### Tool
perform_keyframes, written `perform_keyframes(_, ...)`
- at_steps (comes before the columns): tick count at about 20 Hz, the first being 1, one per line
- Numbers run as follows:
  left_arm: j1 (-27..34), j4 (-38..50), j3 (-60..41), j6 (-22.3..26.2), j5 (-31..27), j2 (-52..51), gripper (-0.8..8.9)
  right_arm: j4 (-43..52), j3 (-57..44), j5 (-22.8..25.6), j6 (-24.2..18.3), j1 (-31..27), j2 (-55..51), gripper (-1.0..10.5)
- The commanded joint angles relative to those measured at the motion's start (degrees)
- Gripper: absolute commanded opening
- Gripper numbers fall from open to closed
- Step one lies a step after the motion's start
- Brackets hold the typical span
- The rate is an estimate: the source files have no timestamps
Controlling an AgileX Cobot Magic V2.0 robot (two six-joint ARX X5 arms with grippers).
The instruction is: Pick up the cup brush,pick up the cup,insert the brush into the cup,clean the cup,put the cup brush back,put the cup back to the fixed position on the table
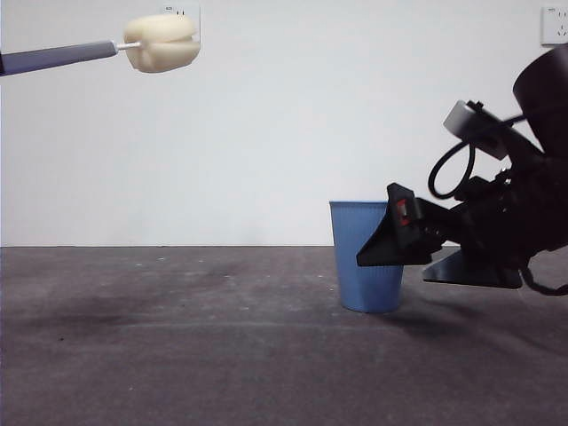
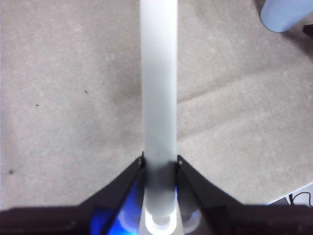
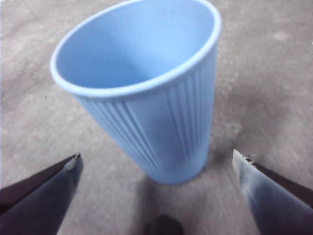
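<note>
White wall behind, dark grey matte worktop (image 1: pixel 177 355) stretching out in front. Standing upright on it, right of centre, is the blue ribbed plastic cup (image 1: pixel 366 257), mouth open and nothing inside. The right gripper (image 3: pixel 159 171) comes in low from the right, its black fingers (image 3: pixel 46 193) spread wide either side of the cup, not touching it. Up high at the far left, the long grey-handled cup brush (image 1: pixel 106 51) hangs level in the air, its cream-yellow lobed sponge head pointing right, well apart from the cup. The left gripper (image 2: pixel 160 164) has its fingers (image 2: pixel 122 188) clamped tight on the brush's pale handle, the worktop far beneath it.
</note>
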Motion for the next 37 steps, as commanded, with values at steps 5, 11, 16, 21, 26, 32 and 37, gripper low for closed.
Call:
perform_keyframes(5,-0.1,0.2,0.0,0.2,0.0,-0.1,-0.07,7.6,1.2,0.4,-0.4,0.6,6.1,5.9)
perform_keyframes(11,-0.4,0.2,0.0,0.0,-0.1,-0.1,-0.07,8.4,5.3,0.6,0.1,1.6,10.3,5.8)
perform_keyframes(16,-0.4,0.1,0.0,-0.4,-0.1,-0.1,-0.07,8.3,6.7,2.0,0.5,1.6,11.2,4.3)
perform_keyframes(21,-0.4,0.0,0.0,-0.4,-0.1,-0.1,-0.07,8.2,6.7,1.8,0.4,1.7,11.2,1.4)
perform_keyframes(26,-0.4,-0.9,0.0,0.7,-0.2,-0.1,-0.08,8.1,6.7,1.4,1.1,1.9,11.1,-0.2)
perform_keyframes(32,-0.4,-2.7,0.0,8.2,-0.1,0.2,-0.08,-14.9,7.6,2.0,-3.4,2.8,-3.6,-0.2)
perform_keyframes(37,-0.4,-4.6,0.0,16.3,-0.1,0.9,-0.09,-48.9,14.5,8.6,-15.6,4.3,-19.0,-0.2)
